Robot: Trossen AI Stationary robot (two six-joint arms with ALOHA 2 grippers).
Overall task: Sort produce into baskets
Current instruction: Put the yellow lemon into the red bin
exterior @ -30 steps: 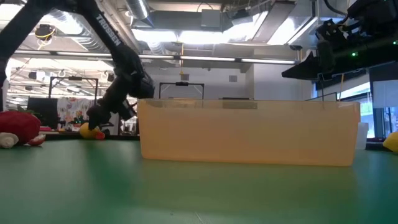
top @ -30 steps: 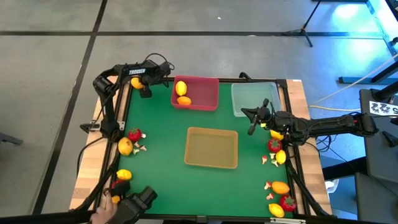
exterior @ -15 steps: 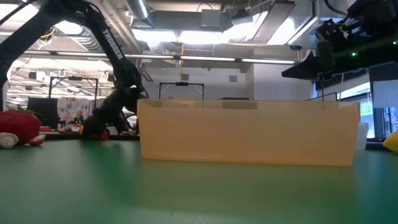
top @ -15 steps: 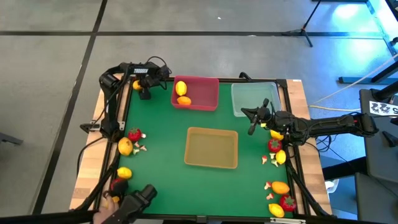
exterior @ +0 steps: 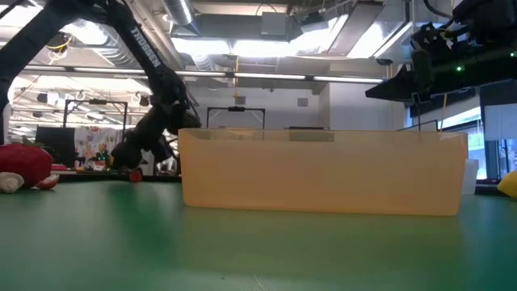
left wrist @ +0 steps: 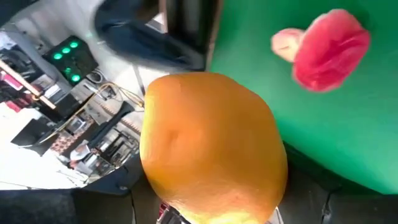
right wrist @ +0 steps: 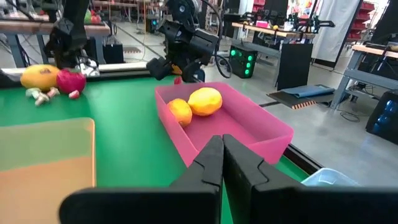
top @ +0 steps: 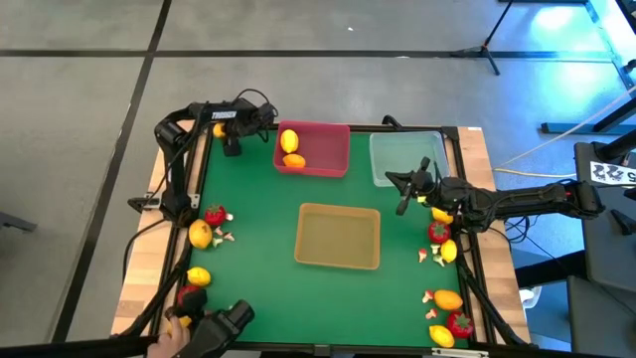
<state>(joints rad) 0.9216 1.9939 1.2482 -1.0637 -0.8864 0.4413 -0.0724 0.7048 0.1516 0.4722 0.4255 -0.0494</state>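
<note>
1 orange lemon point(left wrist: 211, 146) filling left hand point(top: 232, 139) (grasped), beside pink basket point(top: 333, 149)

— What does the orange oval plastic fruit point(left wrist: 211, 149), pressed close to the left pincer point(top: 231, 142), look like?
— Smooth, faintly dimpled, with a soft sheen.
— And ahead of the right pincer point(right wrist: 222, 163)?
— A pink-red rectangular plastic tray point(right wrist: 249, 127), smooth and semi-matt, on green matt felt-like table covering point(right wrist: 124, 134). The pincer's dark fingers point(right wrist: 208, 163) are matt plastic.
</note>
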